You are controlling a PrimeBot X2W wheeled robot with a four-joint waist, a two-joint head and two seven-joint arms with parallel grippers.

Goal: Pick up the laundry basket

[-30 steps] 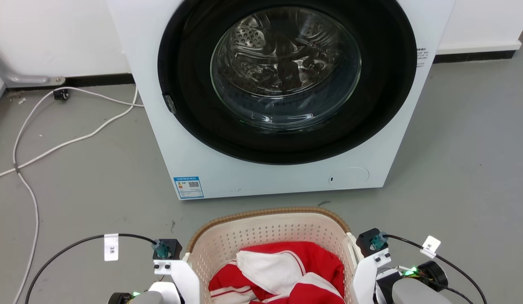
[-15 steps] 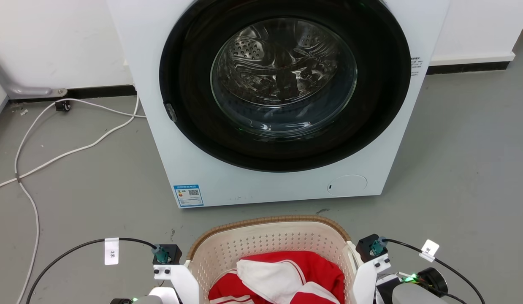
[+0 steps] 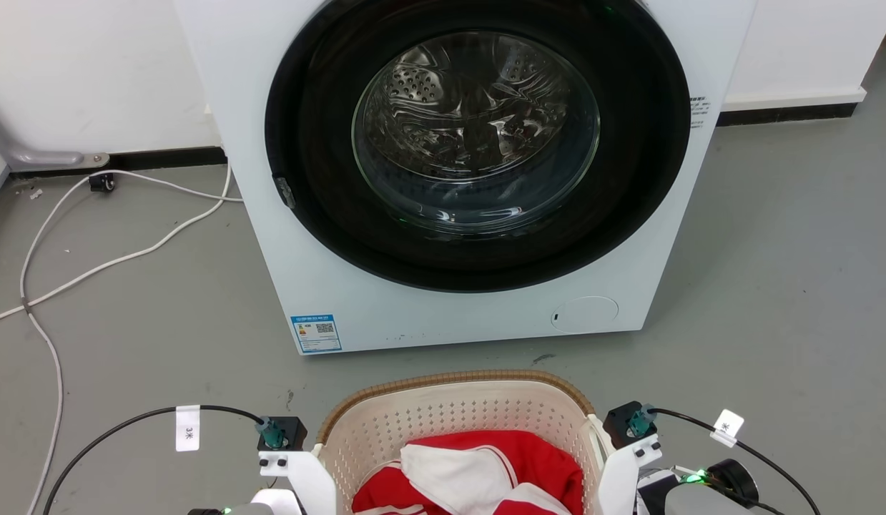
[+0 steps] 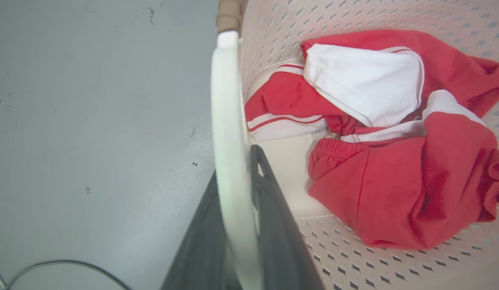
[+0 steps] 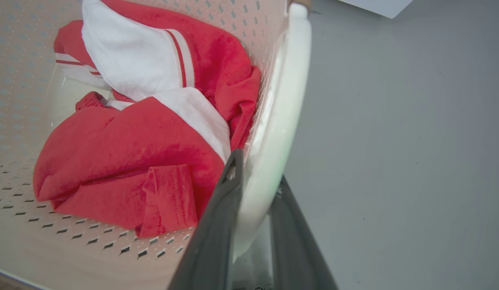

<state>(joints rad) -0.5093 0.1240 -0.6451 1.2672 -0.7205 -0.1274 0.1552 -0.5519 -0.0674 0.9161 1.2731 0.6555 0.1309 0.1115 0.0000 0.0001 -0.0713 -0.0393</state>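
Head view: the whole picture has slid down a little since a second ago, washing machine [image 3: 342, 286] included, so my head moved. The laundry basket [image 3: 450, 411] sits as before between my wrists, near the machine, with red and white clothes [image 3: 485, 465] inside.

Left wrist view: my left pincer [image 4: 235, 169] is clenched on the left handle [image 4: 227, 100].

Right wrist view: my right pincer [image 5: 257, 169] grips the right handle [image 5: 285, 80] likewise. Both holds look set, and I judge the lift has barely begun.

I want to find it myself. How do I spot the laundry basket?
Find the big white washing machine with the round glass door. Just in front of it is the laundry basket: small, cream, full of holes, with a brown woven rim and red-and-white clothes inside.
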